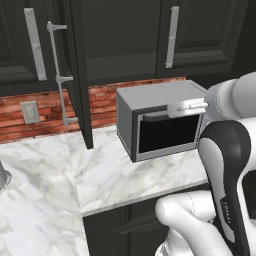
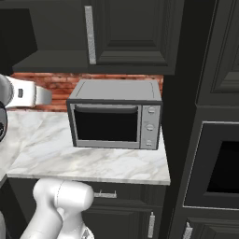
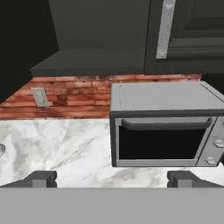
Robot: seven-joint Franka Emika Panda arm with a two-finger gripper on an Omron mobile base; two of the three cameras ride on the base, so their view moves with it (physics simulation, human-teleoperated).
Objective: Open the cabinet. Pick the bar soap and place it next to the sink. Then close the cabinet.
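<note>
Nearest to you, the end effector [image 3: 111,178] showed in the hand view as two dark fingertips [image 3: 40,178] set far apart at the bottom of the frame, spread wide with nothing between them. It hung above the white marble counter [image 3: 57,144], well short of anything on it.

Beyond the fingertips, a grey toaster oven [image 3: 164,131] stood on the counter with its dark glass door shut and its knobs down the right side (it sat close to the red brick backsplash [image 3: 83,94]). A pale wall outlet [image 3: 40,97] was set into the brick to the oven's left.

From the left base view, you would have found the cabinet [image 1: 75,70] above and to the left of the oven, its black door swung out towards the camera so that you saw it almost edge on, with the long silver bar handle [image 1: 59,75] standing off its left face. Further black wall cabinets with silver handles [image 2: 90,35] hung behind and above the oven.

The bar soap and the sink could not be made out.
</note>
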